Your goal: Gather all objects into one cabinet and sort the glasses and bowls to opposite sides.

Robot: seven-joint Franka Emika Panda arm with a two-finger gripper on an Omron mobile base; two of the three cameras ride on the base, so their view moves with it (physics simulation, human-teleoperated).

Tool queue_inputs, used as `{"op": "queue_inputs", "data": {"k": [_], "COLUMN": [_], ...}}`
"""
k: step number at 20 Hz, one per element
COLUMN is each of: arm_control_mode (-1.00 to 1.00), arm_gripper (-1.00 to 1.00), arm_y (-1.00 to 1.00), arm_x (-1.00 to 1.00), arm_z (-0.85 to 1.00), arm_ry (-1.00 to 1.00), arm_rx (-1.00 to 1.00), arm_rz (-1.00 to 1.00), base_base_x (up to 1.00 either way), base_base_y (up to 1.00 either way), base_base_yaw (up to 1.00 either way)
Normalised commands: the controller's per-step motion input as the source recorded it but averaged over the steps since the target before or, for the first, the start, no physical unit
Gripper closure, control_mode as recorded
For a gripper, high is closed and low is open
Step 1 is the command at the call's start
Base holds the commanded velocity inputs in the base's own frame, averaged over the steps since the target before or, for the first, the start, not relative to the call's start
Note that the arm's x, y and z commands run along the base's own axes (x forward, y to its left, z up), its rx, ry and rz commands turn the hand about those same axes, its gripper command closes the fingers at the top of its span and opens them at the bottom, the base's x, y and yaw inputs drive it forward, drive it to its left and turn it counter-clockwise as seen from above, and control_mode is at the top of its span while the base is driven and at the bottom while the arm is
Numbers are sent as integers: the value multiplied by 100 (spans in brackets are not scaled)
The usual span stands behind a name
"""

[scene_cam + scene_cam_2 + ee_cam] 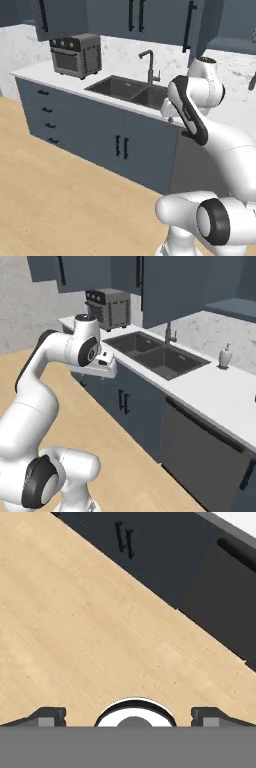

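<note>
Standing well back from the white stone tabletop [215,391], the white arm is folded with its hand turned down toward the pale wooden floor [90,627]. In the hand view the two dark tips of the gripper [129,716] sit far apart at the bottom edge with nothing between them, so the jaws are wide open and empty.

None of the mugs or the dark bowl can be seen from here. The dark slate-blue wall cabinet with the long black bar handle [189,27] hangs above the tabletop, to the right of the dark double sink [127,90] and its black tap [149,67]; its tall door seems to stand partly ajar, though its inside is hidden.

The step in hand looks like an approach, with the task barely begun. To do it well, the base should close in squarely on that cabinet before the arm unfolds, stopping short of the low slate-blue cupboards [100,135]. The hand then needs raising and levelling so the camera looks into the cabinet. Swing the elbow clear of the tap and the grey toaster oven [76,55].
</note>
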Motion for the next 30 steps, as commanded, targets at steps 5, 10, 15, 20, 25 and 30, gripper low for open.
{"op": "queue_inputs", "data": {"k": [5,10,15,20,25,30], "arm_control_mode": [100,100,100,100,100,100], "arm_gripper": [-100,-100,-100,-100,-100,-100], "arm_y": [0,0,0,0,0,0], "arm_x": [0,0,0,0,0,0], "arm_z": [0,0,0,0,0,0], "arm_ry": [0,0,0,0,0,0], "arm_rx": [0,0,0,0,0,0], "arm_rz": [0,0,0,0,0,0], "base_base_x": [22,65,100,100,100,100], "base_base_y": [0,0,0,0,0,0], "base_base_yaw": [85,69,59,26,10,1]}}
